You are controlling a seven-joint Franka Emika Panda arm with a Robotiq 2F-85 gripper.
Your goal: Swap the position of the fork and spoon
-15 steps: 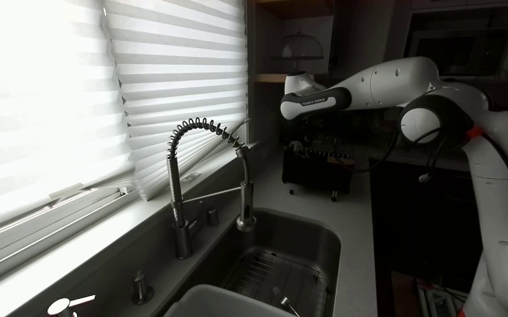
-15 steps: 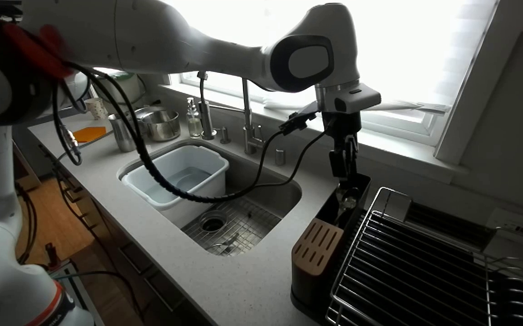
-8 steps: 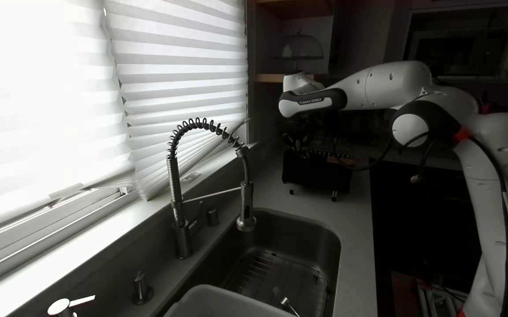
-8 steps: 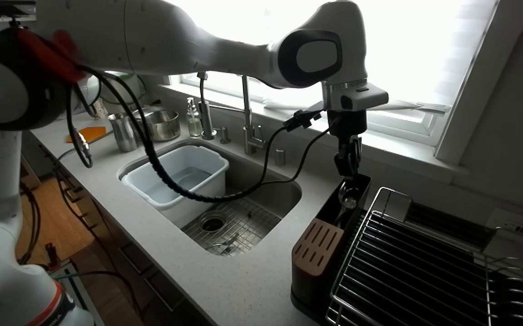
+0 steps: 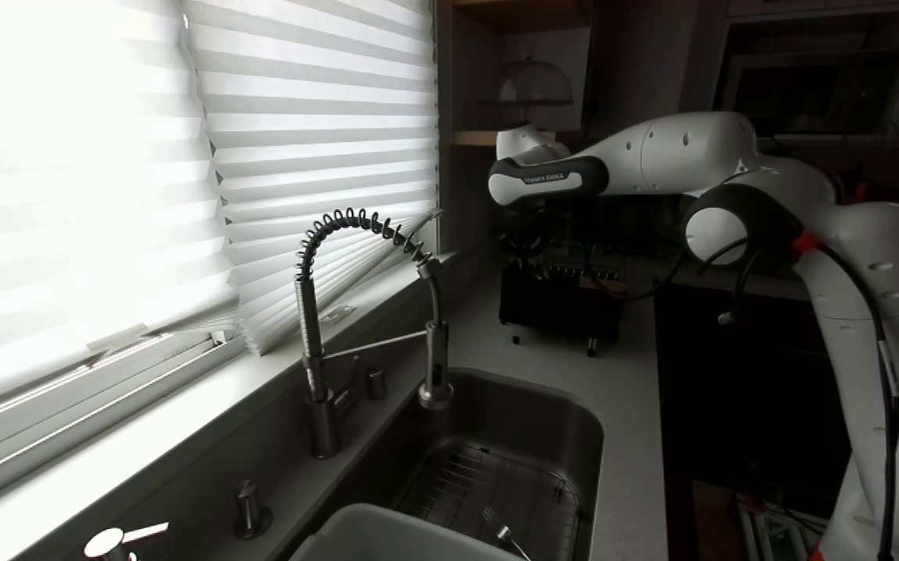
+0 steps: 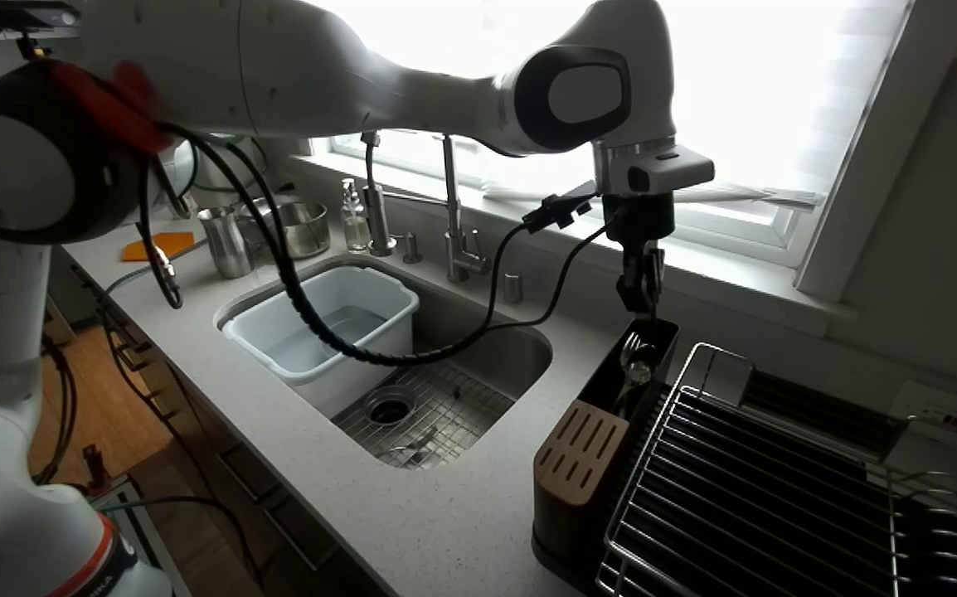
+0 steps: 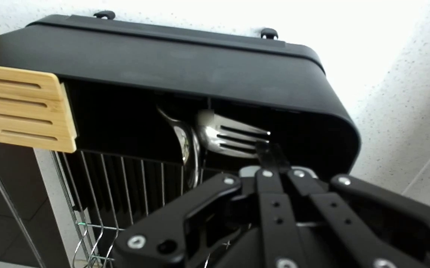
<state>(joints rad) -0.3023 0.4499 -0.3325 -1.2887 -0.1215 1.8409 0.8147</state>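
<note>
A shiny four-tined fork (image 7: 225, 133) leans beside the curved, polished spoon (image 7: 186, 147) in the round-ended matte black holder (image 7: 185, 63) on the speckled bench (image 6: 445, 514). Just above them, the tool (image 7: 273, 156) has its slim tips together, gripping nothing.

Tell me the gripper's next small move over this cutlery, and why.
I would probably open the gripper slightly where it hangs over the black caddy. It looks shut, with nothing visible in it, and in the wrist view the tines of a fork appear beside its tips. That fork and a spoon both sit in the caddy, so grasping either would first need parted jaws.
</note>
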